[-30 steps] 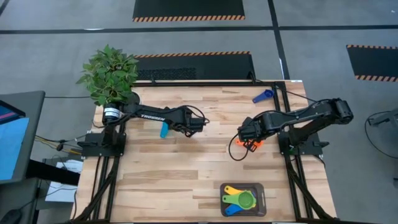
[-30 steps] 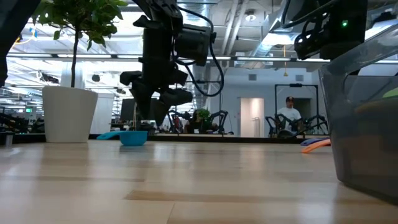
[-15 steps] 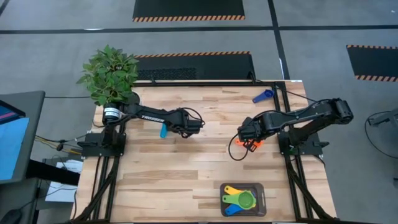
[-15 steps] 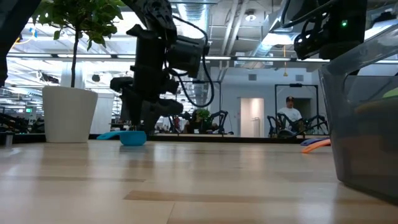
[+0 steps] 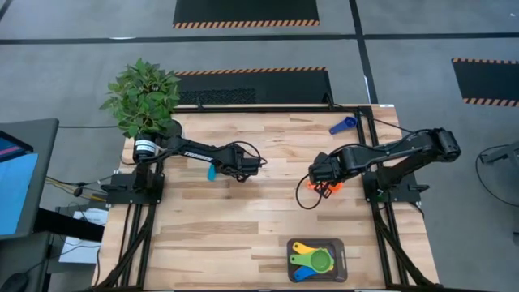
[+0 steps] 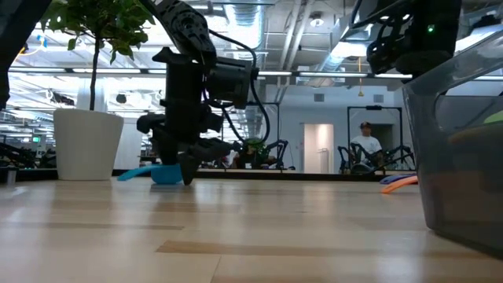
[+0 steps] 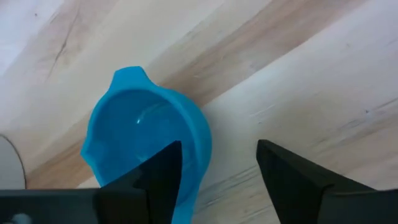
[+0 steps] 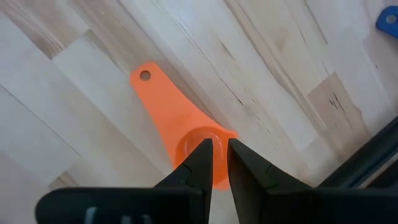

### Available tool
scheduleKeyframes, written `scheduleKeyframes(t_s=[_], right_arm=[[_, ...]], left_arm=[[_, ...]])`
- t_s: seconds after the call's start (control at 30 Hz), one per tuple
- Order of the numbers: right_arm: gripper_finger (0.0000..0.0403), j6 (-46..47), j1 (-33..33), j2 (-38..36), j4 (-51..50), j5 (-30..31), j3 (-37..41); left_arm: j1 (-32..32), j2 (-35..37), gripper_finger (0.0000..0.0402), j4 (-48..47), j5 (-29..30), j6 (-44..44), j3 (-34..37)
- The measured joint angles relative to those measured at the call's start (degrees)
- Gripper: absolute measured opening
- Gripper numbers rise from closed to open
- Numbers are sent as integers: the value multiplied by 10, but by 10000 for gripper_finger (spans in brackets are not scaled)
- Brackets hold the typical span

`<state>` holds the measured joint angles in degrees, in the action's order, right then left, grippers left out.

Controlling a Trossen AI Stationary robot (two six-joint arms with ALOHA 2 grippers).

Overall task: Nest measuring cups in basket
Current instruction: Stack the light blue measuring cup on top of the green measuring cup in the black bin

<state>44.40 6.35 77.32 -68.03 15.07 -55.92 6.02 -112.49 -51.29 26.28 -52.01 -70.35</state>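
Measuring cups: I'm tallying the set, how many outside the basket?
3: light blue cup under left gripper, orange cup at right gripper, dark blue cup at far edge.

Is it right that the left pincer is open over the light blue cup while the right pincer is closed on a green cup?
Not quite. The right pincer is slightly open above an orange cup, not a green one; the right wrist view shows it. The rest holds: the left pincer is open over the light blue cup.
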Motion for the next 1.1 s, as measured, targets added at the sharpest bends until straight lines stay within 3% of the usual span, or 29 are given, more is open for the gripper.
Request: scheduleKeyframes(t_s=[0.13, 0.33, 0.4, 0.77, 1.1], right_arm=[[71, 0, 0, 0, 0, 0, 0], [71, 0, 0, 0, -1, 0, 0], [71, 0, 0, 0, -3, -1, 0], [71, -23, 0, 0, -10, -2, 0], [71, -24, 0, 0, -23, -2, 0]], left_arm=[[0, 0, 158, 5, -5, 5, 0], [1, 0, 34, 31, -41, 47, 0], [1, 0, 11, 36, -51, 61, 0], [-30, 3, 2, 65, -221, 72, -7], [-128, 2, 1, 109, -263, 23, -37]])
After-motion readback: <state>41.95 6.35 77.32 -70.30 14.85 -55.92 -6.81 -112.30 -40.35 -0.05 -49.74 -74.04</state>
